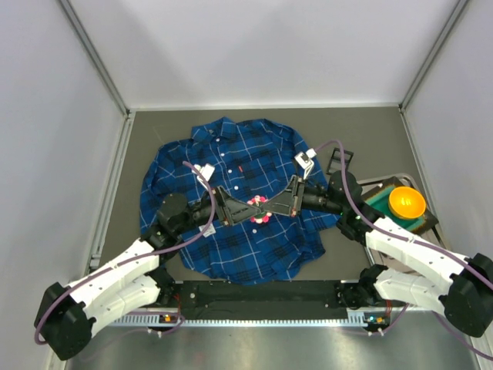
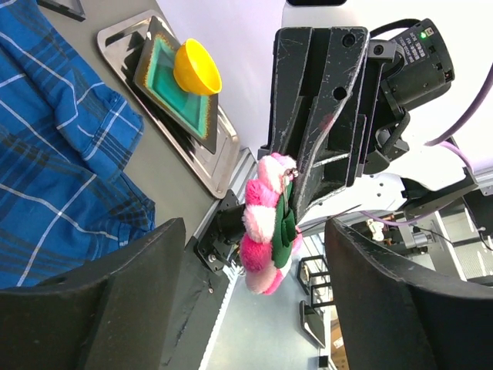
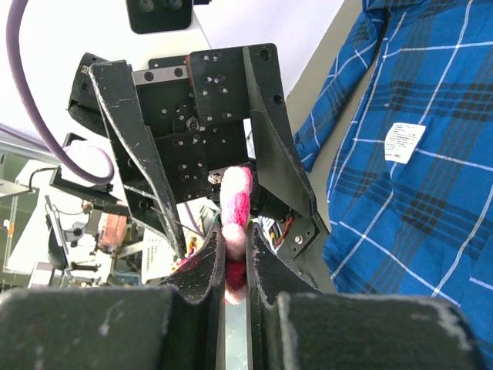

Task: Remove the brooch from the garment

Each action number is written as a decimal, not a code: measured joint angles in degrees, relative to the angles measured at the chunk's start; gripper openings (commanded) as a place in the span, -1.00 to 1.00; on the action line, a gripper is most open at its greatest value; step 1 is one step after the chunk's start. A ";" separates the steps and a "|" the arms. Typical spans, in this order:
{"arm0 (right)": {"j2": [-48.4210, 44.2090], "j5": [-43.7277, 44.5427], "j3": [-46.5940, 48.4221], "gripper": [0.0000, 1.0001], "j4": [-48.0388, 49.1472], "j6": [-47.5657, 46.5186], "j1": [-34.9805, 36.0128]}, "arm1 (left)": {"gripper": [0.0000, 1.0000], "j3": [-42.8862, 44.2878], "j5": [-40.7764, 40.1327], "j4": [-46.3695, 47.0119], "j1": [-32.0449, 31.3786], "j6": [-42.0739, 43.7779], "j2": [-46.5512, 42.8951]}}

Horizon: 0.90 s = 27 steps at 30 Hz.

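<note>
One brooch (image 2: 266, 227): fuzzy pink-and-white round puffs, green leaf-like backing. Pinched between black right gripper (image 3: 233, 281) fingers above shirt (image 1: 231, 250), table centre. Clasp hidden. Opposite, left gripper (image 2: 256, 223) spread wide. Soft blue plaid cloth partly covered by arms (image 1: 131, 266).

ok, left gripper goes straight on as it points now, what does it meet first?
Probably the brooch, pinched in the right gripper dead ahead between the left gripper's open fingers; depth is unclear.

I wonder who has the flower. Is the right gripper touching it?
Touching. In the right wrist view, the right gripper is shut on the brooch, pressing it from both sides.
</note>
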 measured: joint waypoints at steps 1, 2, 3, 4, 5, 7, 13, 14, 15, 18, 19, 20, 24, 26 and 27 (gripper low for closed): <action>0.00 0.00 0.00 -1.00 -0.02 -0.17 0.00 | 0.47 0.00 0.02 0.09 0.00 0.02 0.02; 0.00 0.02 0.00 -1.00 -0.04 -0.33 0.00 | 0.43 0.00 0.07 0.17 0.00 0.00 0.02; 0.00 0.04 0.00 -1.00 -0.11 -0.37 0.00 | 0.42 0.00 0.09 0.33 0.00 -0.04 0.02; 0.00 0.09 0.00 -1.00 -0.11 -0.39 0.00 | 0.38 0.00 0.11 0.50 0.00 -0.09 0.02; 0.00 0.09 0.00 -1.00 -0.13 -0.42 0.00 | 0.35 0.00 0.11 0.72 0.00 -0.13 0.02; 0.00 0.11 0.00 -1.00 -0.13 -0.59 0.00 | 0.23 0.00 0.11 1.03 0.00 -0.24 0.02; 0.00 0.02 0.00 -1.00 -0.13 -1.42 0.02 | 0.01 0.00 0.17 2.78 0.02 -1.29 0.33; 0.00 0.00 0.00 -1.00 -0.13 -1.49 0.13 | -0.04 -0.02 0.22 3.32 0.09 -1.49 0.66; 0.00 0.00 0.00 -1.00 -0.13 -1.62 0.22 | -0.07 -0.02 0.35 3.61 0.15 -1.57 0.83; 0.00 -0.04 0.00 -1.00 -0.11 -1.88 0.26 | -0.15 -0.04 0.74 4.46 0.22 -2.16 1.16; 0.00 -0.11 0.00 -1.00 -0.09 -1.90 0.26 | -0.16 -0.04 0.87 4.83 0.28 -2.38 1.14; 0.00 -0.15 0.00 -1.00 -0.04 -1.92 0.26 | -0.17 -0.07 1.11 5.31 0.35 -2.67 1.14; 0.00 -0.37 0.00 -1.00 0.31 -2.12 0.31 | -0.28 -0.33 1.42 6.08 0.44 -3.02 1.14; 0.00 -0.35 0.00 -1.00 0.33 -2.36 0.37 | -0.31 -0.50 1.46 6.16 0.50 -3.19 1.11; 0.00 -0.35 0.00 -1.00 0.33 -2.40 0.37 | -0.33 -0.59 1.46 6.23 0.50 -3.21 1.11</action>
